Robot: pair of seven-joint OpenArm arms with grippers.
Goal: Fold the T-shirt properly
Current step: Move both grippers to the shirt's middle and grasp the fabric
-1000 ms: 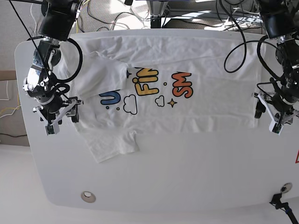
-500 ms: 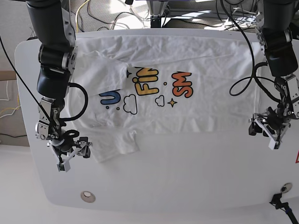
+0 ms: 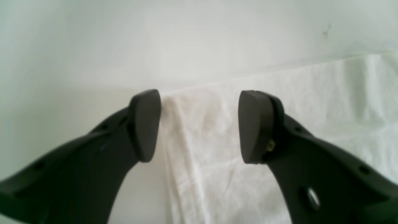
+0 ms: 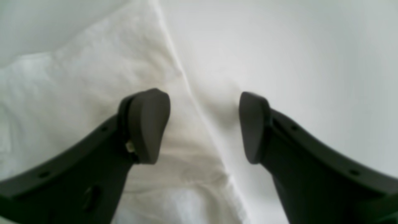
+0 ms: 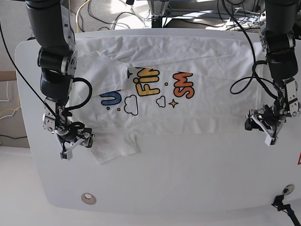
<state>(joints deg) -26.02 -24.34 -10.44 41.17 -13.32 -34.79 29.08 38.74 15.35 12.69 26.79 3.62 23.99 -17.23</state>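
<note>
The white T-shirt (image 5: pixel 207 110) lies spread flat on the white table (image 5: pixel 188 179), with part of its colourful print facing up. One sleeve is folded over the chest at the upper left, and the other sleeve (image 5: pixel 115 146) sticks out toward the front. My right gripper (image 5: pixel 75 142) is open at that sleeve's left edge; in the right wrist view (image 4: pixel 203 124) its jaws straddle the cloth's edge (image 4: pixel 93 77). My left gripper (image 5: pixel 258 128) is open at the shirt's lower right corner; in the left wrist view (image 3: pixel 199 124) the corner (image 3: pixel 279 102) lies between its jaws.
A round grommet (image 5: pixel 88 198) sits near the table's front left. A black cable plug (image 5: pixel 282 202) lies at the front right edge. Loose cables (image 5: pixel 117 14) run behind the table's far edge. Bare table stretches in front of the shirt.
My right gripper has moved down and right onto the sleeve's edge. My left gripper has moved down and slightly left onto the shirt's corner. Both stay open.
</note>
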